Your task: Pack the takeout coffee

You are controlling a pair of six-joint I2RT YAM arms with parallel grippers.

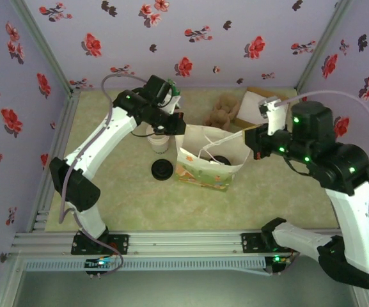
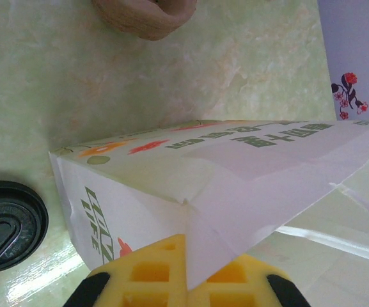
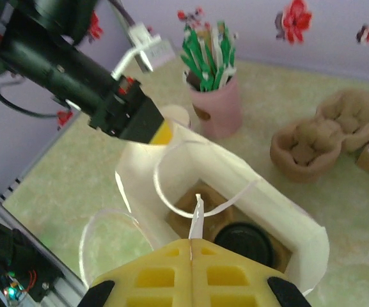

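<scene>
The right gripper (image 3: pixel 191 251) is pinched tight on a thin white strip, and the left gripper on a top edge of the white paper bag (image 1: pixel 203 174), which stands on the green surface (image 1: pixel 139 204). The takeout coffee (image 3: pixel 243 238), dark lid up, sits inside the bag in a brown carrier (image 3: pixel 187 208). A loose black lid (image 2: pixel 5 224) lies just beside the bag.

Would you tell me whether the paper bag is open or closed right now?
Open: the mouth of the paper bag gapes wide, showing a brown carrier and a dark round top inside.
</scene>
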